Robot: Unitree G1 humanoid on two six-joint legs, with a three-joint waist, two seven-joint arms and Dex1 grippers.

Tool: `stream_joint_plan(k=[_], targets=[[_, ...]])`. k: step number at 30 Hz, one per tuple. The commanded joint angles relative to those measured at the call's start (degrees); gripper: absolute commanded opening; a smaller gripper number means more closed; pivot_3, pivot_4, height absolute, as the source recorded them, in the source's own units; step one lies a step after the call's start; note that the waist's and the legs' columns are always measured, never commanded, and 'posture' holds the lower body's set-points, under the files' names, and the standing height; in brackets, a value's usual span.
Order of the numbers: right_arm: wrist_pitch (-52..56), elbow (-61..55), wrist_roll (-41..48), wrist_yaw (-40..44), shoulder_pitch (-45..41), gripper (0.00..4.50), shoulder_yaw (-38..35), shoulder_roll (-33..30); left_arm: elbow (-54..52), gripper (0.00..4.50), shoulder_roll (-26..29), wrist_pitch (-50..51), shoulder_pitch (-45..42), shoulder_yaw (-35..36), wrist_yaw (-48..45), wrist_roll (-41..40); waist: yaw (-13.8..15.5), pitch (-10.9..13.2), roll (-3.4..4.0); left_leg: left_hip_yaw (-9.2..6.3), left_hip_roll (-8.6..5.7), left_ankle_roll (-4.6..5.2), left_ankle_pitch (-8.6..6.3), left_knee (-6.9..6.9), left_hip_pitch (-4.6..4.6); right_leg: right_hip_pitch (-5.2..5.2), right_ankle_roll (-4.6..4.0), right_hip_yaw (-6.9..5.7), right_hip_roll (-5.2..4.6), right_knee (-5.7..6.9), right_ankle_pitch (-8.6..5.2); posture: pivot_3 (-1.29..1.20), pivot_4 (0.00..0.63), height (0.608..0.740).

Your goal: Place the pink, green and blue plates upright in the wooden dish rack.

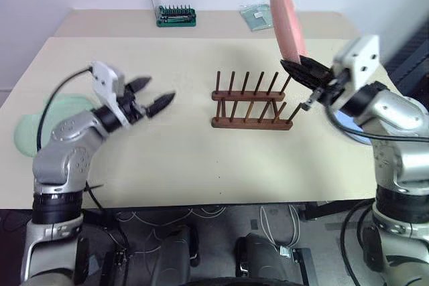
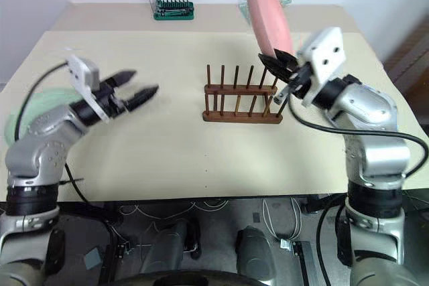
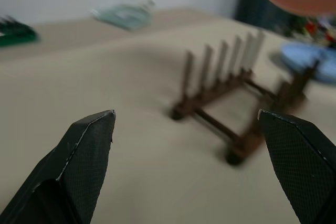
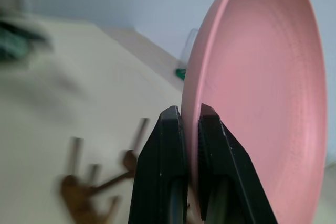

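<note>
Pink plate [image 1: 287,19] stands on edge in the air above the right end of the wooden dish rack [image 1: 253,102], its lower rim pinched between the closed fingers of the right end effector [image 1: 297,69]. The rack sits empty at the middle of the beige tabletop [image 1: 194,159]. The left end effector [image 1: 153,95] hovers left of the rack, fingers spread wide and holding nothing. The green plate [image 1: 57,122] lies flat at the tabletop's left edge, partly behind the left arm. The blue plate [image 3: 307,57] lies flat near the right edge. A green-based bit set [image 1: 176,16] and a clear packet [image 1: 256,17] rest at the back; no writing on them can be read.
</note>
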Motion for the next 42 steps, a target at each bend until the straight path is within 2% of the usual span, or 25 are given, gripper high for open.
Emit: stream_joint_plan(k=[1, 5, 10, 42], targets=[[3.49, -3.34, 8.43, -2.83, 0.01, 0.0, -4.26, 1.28, -2.93, 4.48, 0.76, -5.17, 1.07, -2.16, -4.26, 2.25, 0.09, 0.0, 0.01, 0.0, 0.0, 0.0, 0.0, 0.0, 0.0, 0.0, 0.0, 0.0, -0.01, 0.0, 0.0, 0.0, 0.15, 0.736], [6.71, -2.29, 18.16, -7.13, 1.39, 0.0, -8.96, 4.4, -1.93, 4.48, 0.2, -8.5, 3.41, -6.17, -7.3, 5.27, 0.18, 0.0, 0.1, 0.0, -0.02, 0.03, -0.02, -0.05, -0.02, -0.01, 0.0, 0.0, -0.04, -0.07, 0.0, 0.0, 0.15, 0.736], [6.89, -0.66, 21.5, -8.14, 3.17, 0.0, -9.35, 3.33, -1.49, 4.48, -0.4, -7.22, 3.66, -6.29, -8.11, 4.48, 0.2, 0.0, 0.12, 0.0, -0.01, 0.05, -0.02, -0.03, -0.04, -0.02, 0.0, 0.0, -0.03, -0.06, 0.0, 0.0, 0.15, 0.736], [4.44, 10.73, 25.88, -9.36, 5.72, 0.0, -8.66, 3.54, -6.45, 4.48, -2.16, -3.87, 5.39, -7.54, -8.34, 2.65, 0.19, 0.01, 0.14, 0.0, -0.01, 0.08, -0.01, -0.02, -0.03, 0.0, 0.01, 0.0, -0.02, -0.04, 0.0, 0.0, 0.15, 0.736]])
